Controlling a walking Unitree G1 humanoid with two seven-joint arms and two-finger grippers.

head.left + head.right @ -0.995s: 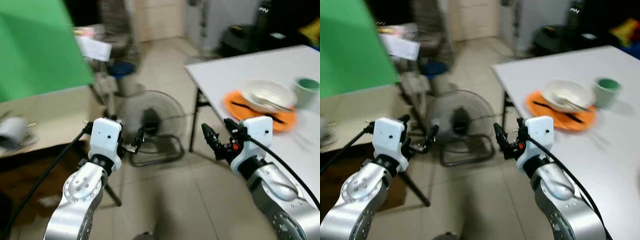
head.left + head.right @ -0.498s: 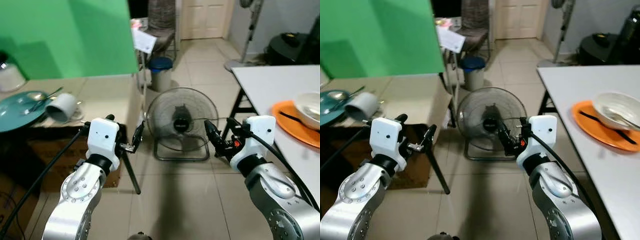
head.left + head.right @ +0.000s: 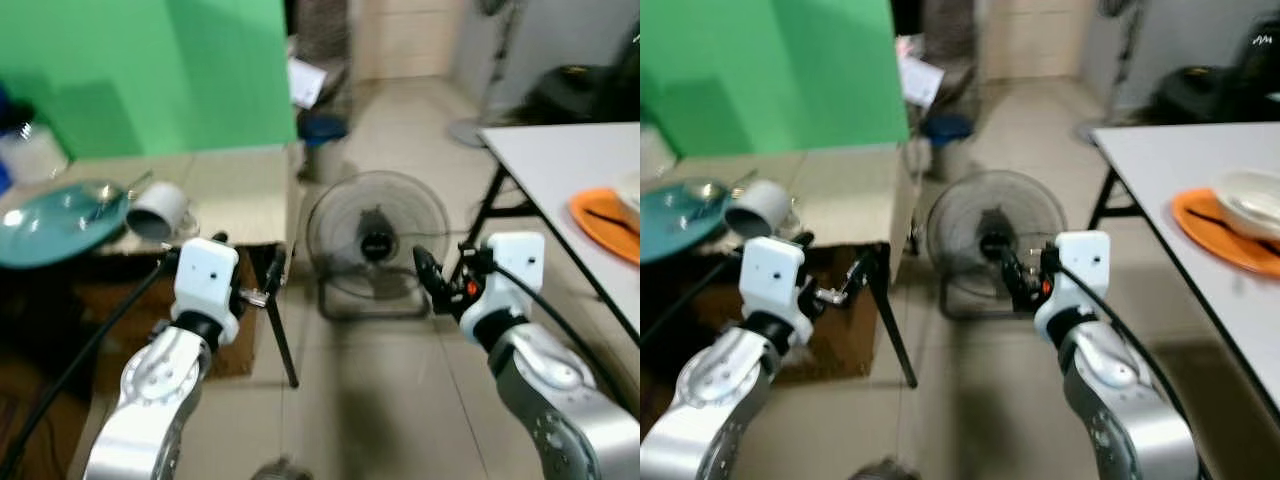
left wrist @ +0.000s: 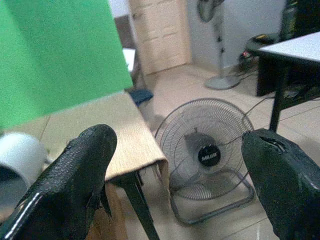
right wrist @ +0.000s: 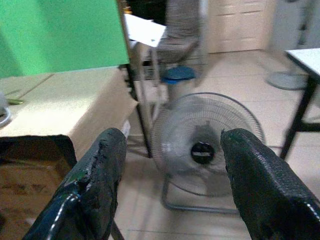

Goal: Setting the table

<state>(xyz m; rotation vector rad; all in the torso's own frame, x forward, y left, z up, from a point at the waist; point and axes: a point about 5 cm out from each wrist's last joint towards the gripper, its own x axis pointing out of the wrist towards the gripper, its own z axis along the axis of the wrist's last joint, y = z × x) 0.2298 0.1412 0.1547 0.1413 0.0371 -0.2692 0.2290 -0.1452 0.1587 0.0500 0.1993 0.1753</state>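
Tableware lies split: a teal round plate (image 3: 55, 232) and tipped white mug (image 3: 160, 210) on the low beige table (image 3: 240, 190), an orange plate (image 3: 605, 222) on the white table (image 3: 560, 160). Left gripper (image 3: 268, 285) and right gripper (image 3: 428, 278), both spread wide and apparently empty, hang over tiled floor near a round floor fan (image 3: 378, 235).

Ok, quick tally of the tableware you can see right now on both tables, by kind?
Plates: 2, a teal plate on the low table and an orange plate on the white table
Mugs: 1, a white mug on its side by the teal plate
Bowls: 1, a white bowl on the orange plate
Total: 4, not counting cutlery
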